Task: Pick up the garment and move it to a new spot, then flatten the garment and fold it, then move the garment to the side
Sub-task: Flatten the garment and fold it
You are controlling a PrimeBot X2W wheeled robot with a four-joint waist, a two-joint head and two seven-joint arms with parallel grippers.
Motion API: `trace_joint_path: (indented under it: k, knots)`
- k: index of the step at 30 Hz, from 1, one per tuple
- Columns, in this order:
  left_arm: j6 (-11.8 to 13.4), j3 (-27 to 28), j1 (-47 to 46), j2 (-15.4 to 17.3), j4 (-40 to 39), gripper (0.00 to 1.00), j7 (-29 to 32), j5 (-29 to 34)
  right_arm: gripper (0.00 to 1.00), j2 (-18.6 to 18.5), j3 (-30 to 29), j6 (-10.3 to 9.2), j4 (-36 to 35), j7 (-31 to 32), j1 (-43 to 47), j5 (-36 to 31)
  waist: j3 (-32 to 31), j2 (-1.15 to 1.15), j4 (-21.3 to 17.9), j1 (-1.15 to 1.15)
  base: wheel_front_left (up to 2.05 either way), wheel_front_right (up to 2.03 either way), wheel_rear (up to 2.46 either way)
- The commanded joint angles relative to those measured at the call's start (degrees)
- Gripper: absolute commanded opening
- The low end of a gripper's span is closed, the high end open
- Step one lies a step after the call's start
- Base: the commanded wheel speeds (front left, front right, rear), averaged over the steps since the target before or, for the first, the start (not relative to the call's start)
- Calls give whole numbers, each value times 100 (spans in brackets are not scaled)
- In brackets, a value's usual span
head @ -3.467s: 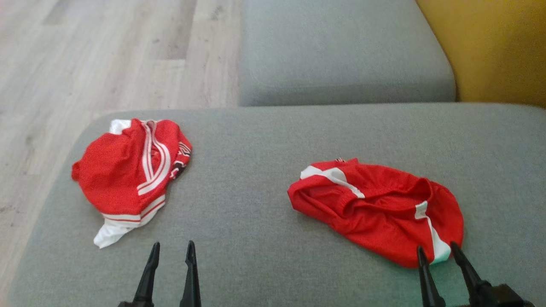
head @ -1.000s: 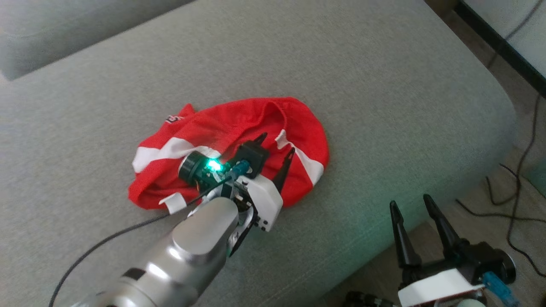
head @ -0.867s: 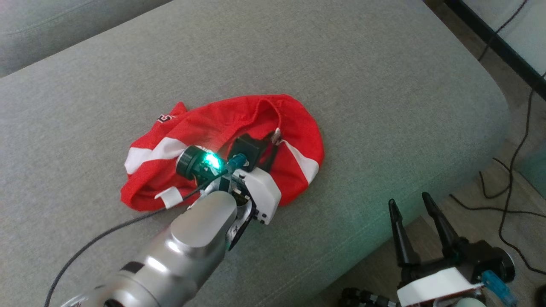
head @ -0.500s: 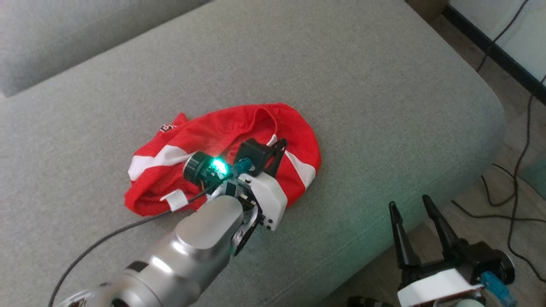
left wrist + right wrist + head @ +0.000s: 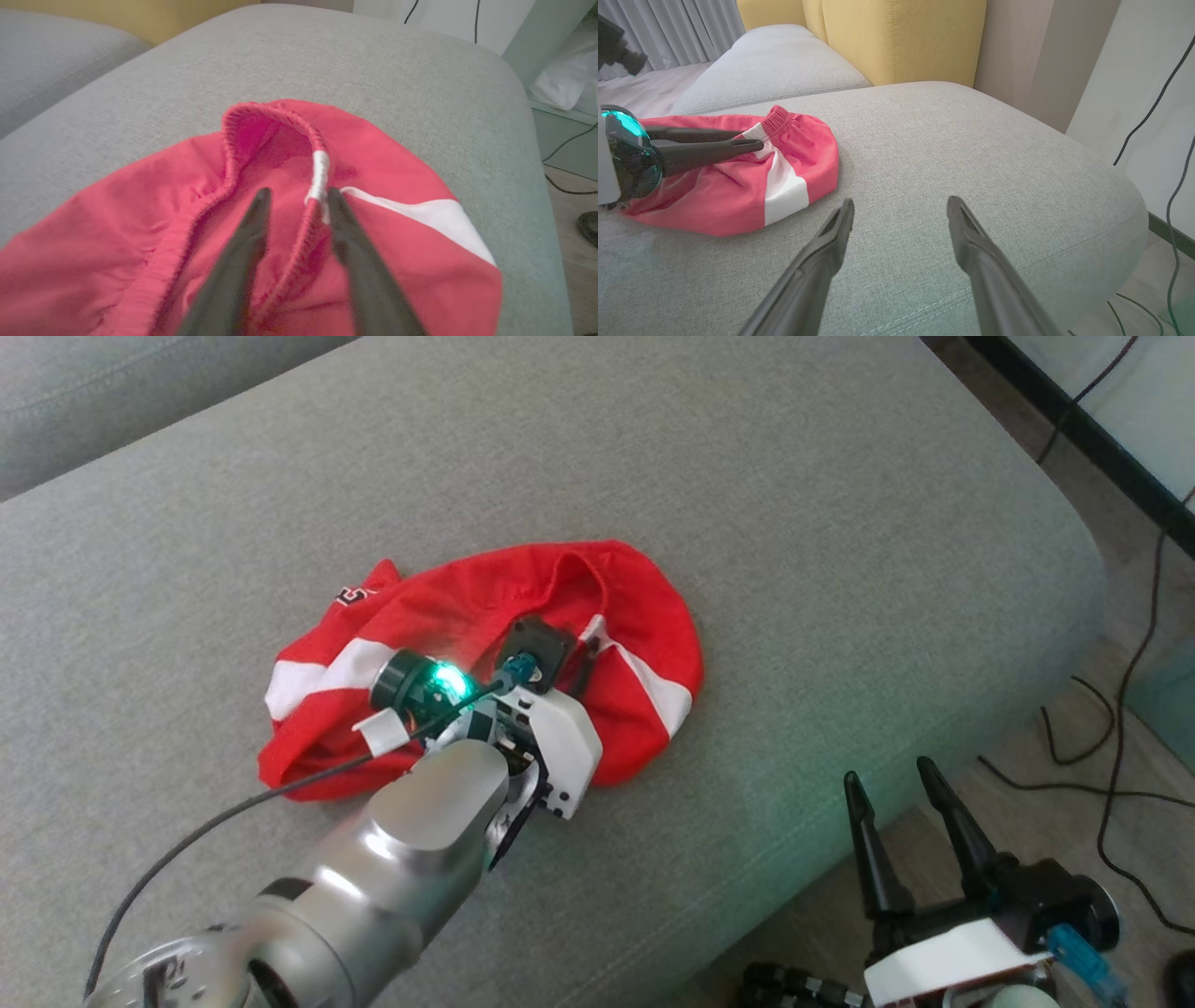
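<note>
The garment (image 5: 635,607) is a crumpled red pair of shorts with white stripes, lying on the grey sofa cushion (image 5: 747,476). My left gripper (image 5: 569,644) reaches down onto its middle, the fingers mostly hidden behind the wrist. In the left wrist view my left gripper (image 5: 299,191) stands partly open, straddling a raised ridge of the elastic waistband (image 5: 320,172), which touches the right finger. The right wrist view shows the garment (image 5: 808,149) with the left gripper (image 5: 749,140) over it. My right gripper (image 5: 887,773) hangs open beyond the cushion's near edge, holding nothing (image 5: 901,201).
Black cables (image 5: 1111,728) trail over the floor to the right of the sofa. A second grey cushion (image 5: 784,60) and a yellow backrest (image 5: 901,37) lie beyond the garment. The cushion drops off in a rounded edge (image 5: 1074,579) on the right.
The head camera has shifted a little. My left gripper's fingers were spread wide over the waistband, then closed, and now stand partly apart. The right gripper has stayed open.
</note>
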Motion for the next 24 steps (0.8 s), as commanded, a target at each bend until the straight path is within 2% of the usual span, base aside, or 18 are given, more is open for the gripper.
trace_joint_path:
  k: [1, 8, 13, 18, 21, 24]
  knots:
    - [-99, 47, -326, 2, -126, 0, -27, -110, 100, -47, 108, 39, -142, -22, -131, 38, -7, 0, -3, -1, 0, 0, 0]
    - [-296, 154, -469, 2, -610, 0, -539, -553, 100, -47, 60, 39, -68, -22, -70, -30, -344, 0, 129, -1, 0, 0, 0]
    - [-399, 375, -981, 2, -1302, 0, -841, -1055, 100, -47, -61, 39, 105, -22, 79, -179, -839, 0, 545, -1, 0, 0, 0]
    - [-411, 627, -1534, 7, -1554, 0, -916, -1290, 100, -47, -256, 39, 58, -22, 188, -347, -1254, 0, 1089, -1, 0, 0, 0]
    - [-476, 736, -1577, 207, -1737, 0, -848, -1393, 100, -47, -373, 39, -20, -22, 255, -361, -1345, 0, 1452, -1, 0, 0, 0]
    - [-483, 727, -1209, 692, -2042, 0, -689, -1530, 100, -47, -331, 39, -26, -22, 312, -360, -1373, 0, 1778, -1, 0, 0, 0]
